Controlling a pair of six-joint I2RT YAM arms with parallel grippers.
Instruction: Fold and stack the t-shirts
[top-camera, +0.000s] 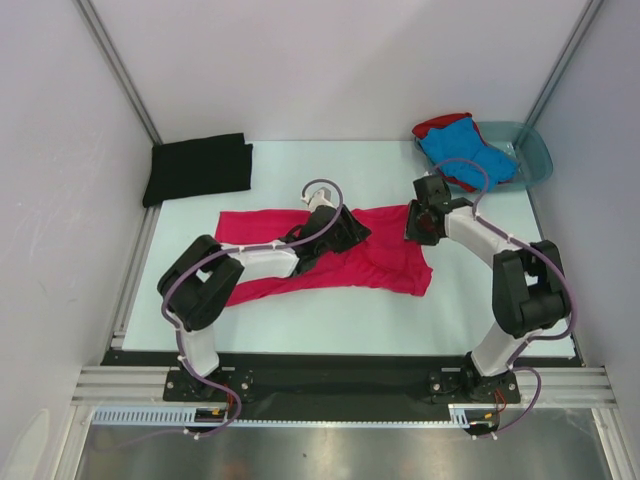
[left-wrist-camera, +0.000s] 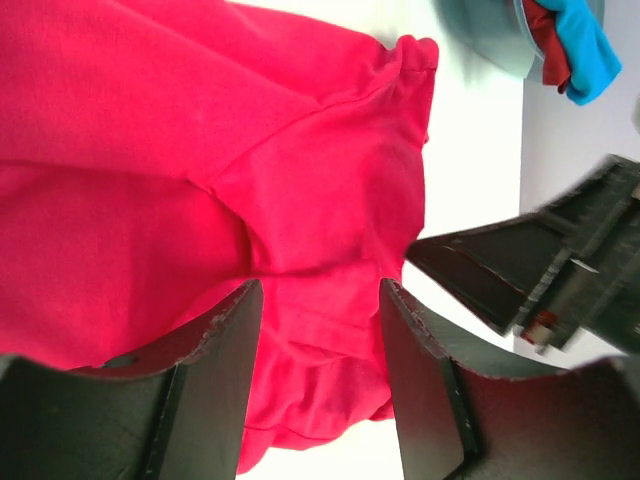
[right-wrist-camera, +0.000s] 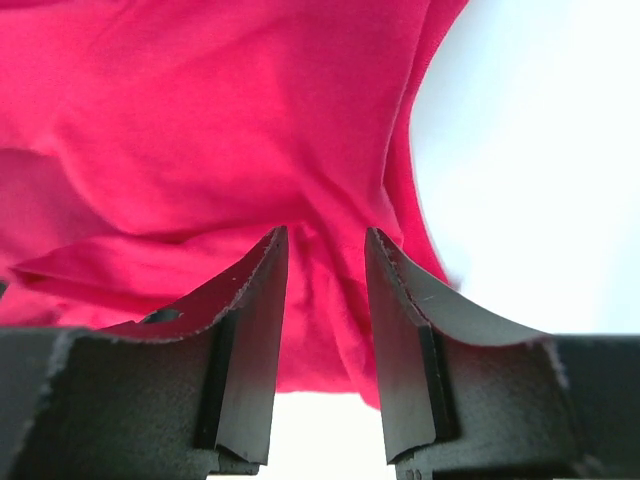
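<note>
Pale table (top-camera: 330, 320) between white walls (top-camera: 350, 60) carries the magenta-pink t-shirt (top-camera: 350, 265).

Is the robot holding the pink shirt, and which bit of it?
Nothing is held. The left end effector and right end effector both stand open over the pink t-shirt, jaws apart, not pinching the cloth.

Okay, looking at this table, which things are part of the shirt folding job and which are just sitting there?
Part of the job:
pink t-shirt, spread mid-table
black t-shirt, folded, far left corner
blue t-shirt and red t-shirt, heaped together far right

Just lying about:
teal basin, partly under those two shirts
</note>
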